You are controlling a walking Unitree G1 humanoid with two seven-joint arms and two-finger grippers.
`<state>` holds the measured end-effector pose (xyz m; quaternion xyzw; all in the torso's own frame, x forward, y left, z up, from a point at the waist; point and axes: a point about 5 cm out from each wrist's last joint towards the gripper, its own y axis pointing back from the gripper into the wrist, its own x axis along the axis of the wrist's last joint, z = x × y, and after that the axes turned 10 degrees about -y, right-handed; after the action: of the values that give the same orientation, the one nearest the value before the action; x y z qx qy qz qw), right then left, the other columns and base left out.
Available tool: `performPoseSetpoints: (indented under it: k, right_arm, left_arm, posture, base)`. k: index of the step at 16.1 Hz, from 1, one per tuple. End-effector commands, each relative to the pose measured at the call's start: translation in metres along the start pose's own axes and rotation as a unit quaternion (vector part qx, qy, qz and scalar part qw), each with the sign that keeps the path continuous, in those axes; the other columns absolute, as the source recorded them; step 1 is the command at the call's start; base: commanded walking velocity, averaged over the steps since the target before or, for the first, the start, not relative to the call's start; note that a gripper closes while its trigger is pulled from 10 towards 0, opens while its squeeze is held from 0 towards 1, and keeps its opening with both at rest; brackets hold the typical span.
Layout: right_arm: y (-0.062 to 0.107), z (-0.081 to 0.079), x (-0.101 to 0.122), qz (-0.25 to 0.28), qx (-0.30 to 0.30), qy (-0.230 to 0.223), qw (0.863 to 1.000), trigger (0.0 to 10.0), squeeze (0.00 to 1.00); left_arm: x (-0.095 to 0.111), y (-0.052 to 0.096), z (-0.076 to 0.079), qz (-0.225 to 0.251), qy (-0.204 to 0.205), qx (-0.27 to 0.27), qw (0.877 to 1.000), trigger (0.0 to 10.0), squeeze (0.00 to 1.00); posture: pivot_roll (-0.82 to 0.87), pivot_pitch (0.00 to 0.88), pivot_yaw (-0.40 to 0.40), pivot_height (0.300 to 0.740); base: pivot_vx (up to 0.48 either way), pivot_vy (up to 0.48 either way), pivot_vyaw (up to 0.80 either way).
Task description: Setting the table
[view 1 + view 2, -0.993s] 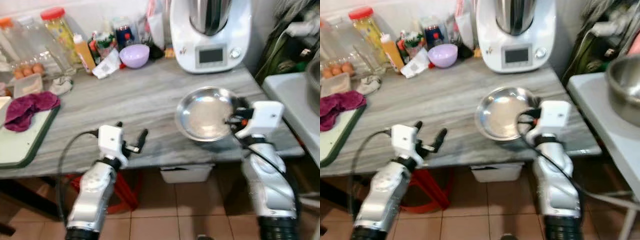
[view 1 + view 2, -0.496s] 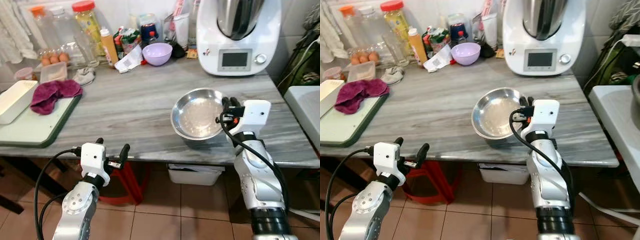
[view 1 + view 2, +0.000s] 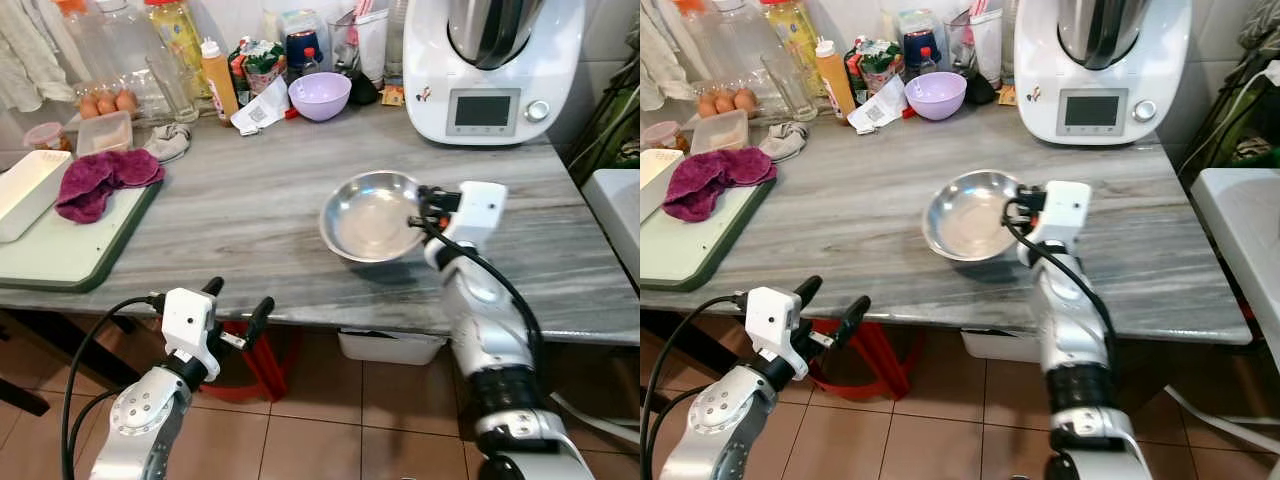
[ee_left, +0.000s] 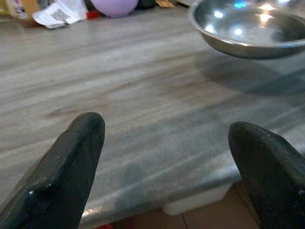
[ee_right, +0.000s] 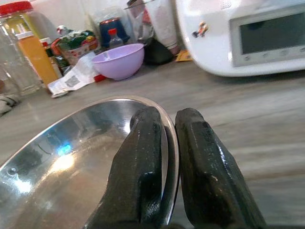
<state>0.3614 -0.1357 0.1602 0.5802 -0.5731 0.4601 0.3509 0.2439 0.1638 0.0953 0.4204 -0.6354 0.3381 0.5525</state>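
A grey marbled counter (image 3: 250, 210) is seen, cluttered at the back with jars (image 3: 180, 35), a purple bowl (image 3: 319, 95) and a white kitchen machine (image 3: 490, 55). Terracotta floor tiles (image 3: 330, 440) are laid below.

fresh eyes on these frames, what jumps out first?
The right gripper pinching the rim of a shiny steel bowl, held just above the grey marble counter near its front edge. Behind it, a big white kitchen machine stands at the back right. The left gripper is open at the counter's front edge, holding nothing.
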Motion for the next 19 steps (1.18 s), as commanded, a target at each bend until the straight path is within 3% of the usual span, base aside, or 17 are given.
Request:
performPoseSetpoints:
  k: [1,5,11,18,19]
  right_arm:
    - [-0.003,-0.01,-0.001,0.003,0.017,-0.008,1.0,10.0,0.0]
    - [0.0,-0.017,-0.023,-0.038,0.025,-0.051,0.998,10.0,0.0]
    - [0.008,-0.016,-0.048,-0.089,0.025,-0.059,0.994,10.0,0.0]
    - [0.003,-0.021,-0.058,-0.114,0.036,-0.045,0.992,10.0,0.0]
    - [0.001,-0.021,-0.057,-0.111,0.033,-0.048,0.992,10.0,1.0]
  left_arm:
    - [-0.001,0.003,-0.002,-0.009,-0.004,-0.004,1.0,10.0,0.0]
    - [-0.002,0.002,-0.003,-0.009,0.001,-0.011,1.0,10.0,0.0]
    - [-0.003,-0.002,0.001,-0.008,0.003,-0.025,1.0,10.0,0.0]
    - [0.004,-0.015,0.008,0.014,0.001,-0.03,0.999,10.0,0.0]
    - [0.004,-0.015,0.008,0.014,0.002,-0.029,0.999,10.0,0.0]
  posture:
    - [-0.07,0.108,0.098,0.74]
    - [-0.07,0.104,0.099,0.74]
    - [-0.08,0.097,0.1,0.74]
    - [-0.08,0.091,0.085,0.74]
    - [-0.08,0.091,0.085,0.74]
  base:
    - [0.0,0.0,0.0]
    - [0.0,0.0,0.0]
    - [0.0,0.0,0.0]
    - [0.0,0.0,0.0]
    - [0.0,0.0,0.0]
